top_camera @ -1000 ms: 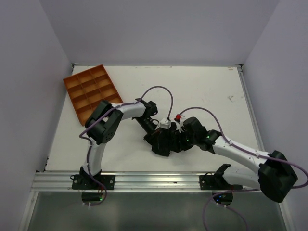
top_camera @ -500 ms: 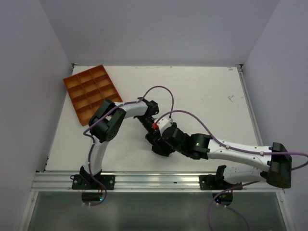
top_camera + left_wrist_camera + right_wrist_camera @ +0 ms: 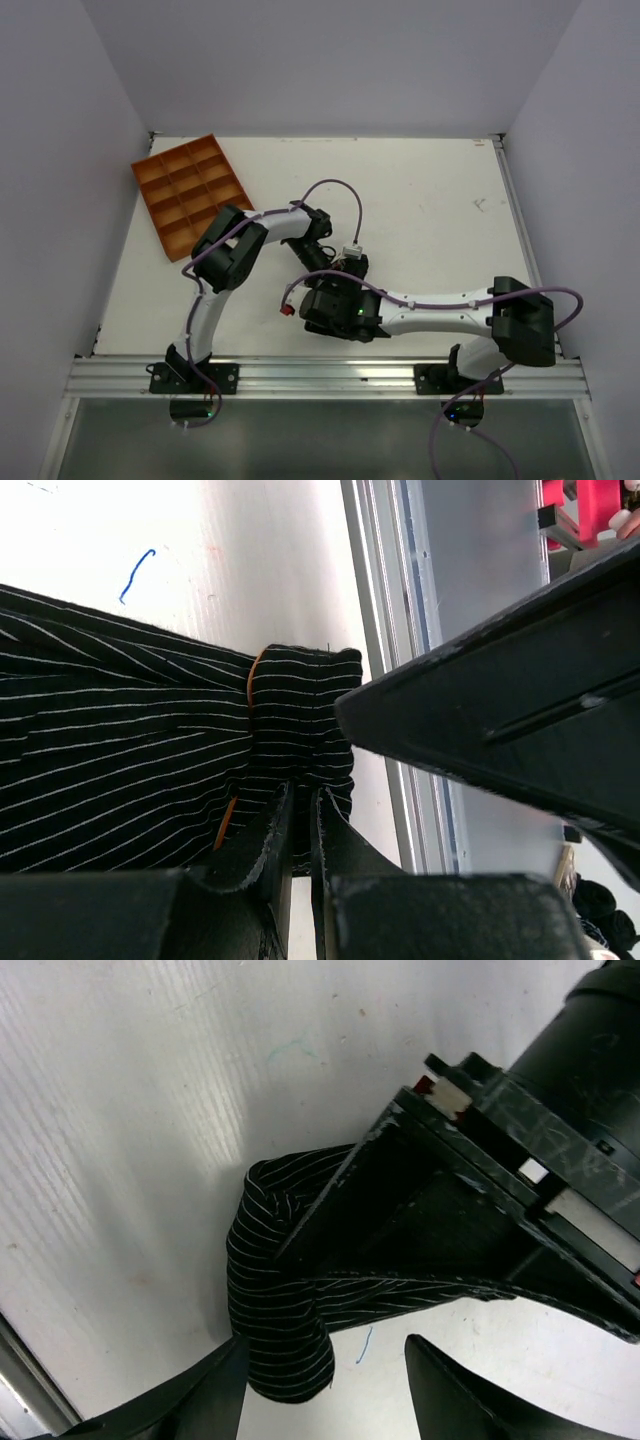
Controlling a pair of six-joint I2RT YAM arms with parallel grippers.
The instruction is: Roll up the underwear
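Left gripper (image 3: 300, 815) is pinching the striped black underwear (image 3: 150, 740) narrowly at bottom centre, anchoring its rolled end. Right gripper (image 3: 320, 1385) is hovering wide open at lower frame, probably to regrip.

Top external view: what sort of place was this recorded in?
Most likely a lab robot cell, not a home: a white table boxed in by plain walls, a metal mounting rail along its near edge, and an orange compartment tray at the far left.
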